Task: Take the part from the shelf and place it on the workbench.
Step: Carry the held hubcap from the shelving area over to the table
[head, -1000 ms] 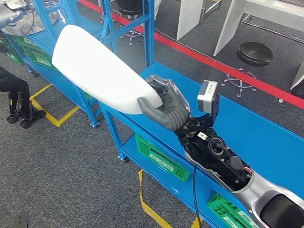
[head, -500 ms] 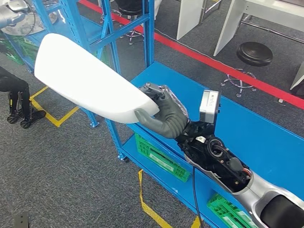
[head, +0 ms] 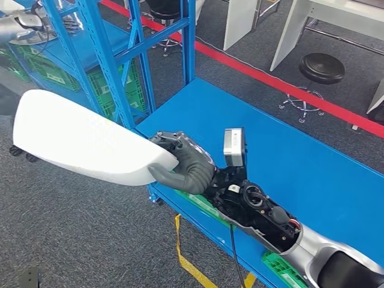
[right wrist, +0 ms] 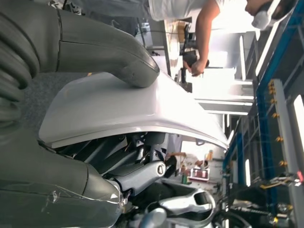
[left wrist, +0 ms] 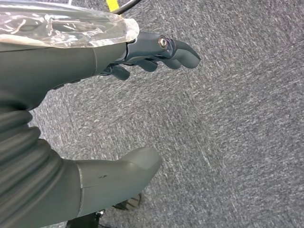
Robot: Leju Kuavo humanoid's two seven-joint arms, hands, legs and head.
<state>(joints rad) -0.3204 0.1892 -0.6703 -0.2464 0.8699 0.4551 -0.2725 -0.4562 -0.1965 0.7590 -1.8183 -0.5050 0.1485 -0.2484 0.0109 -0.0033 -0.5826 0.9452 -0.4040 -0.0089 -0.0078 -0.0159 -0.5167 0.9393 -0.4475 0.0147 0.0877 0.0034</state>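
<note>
- Silver right arm reaches in from four o'clock in the head view; right hand (head: 183,170) grips the white part (head: 81,139), thumb on top, fingers beneath.
- Part juts toward nine o'clock, past the blue workbench (head: 290,162) edge, over grey carpet.
- Left hand (left wrist: 71,118) hangs with fingers apart, holding nothing.

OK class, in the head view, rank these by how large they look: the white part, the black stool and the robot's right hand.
1. white part, clearly largest, though nearest the camera.
2. right hand.
3. black stool, looks smallest; the stool stands farther off.
</note>
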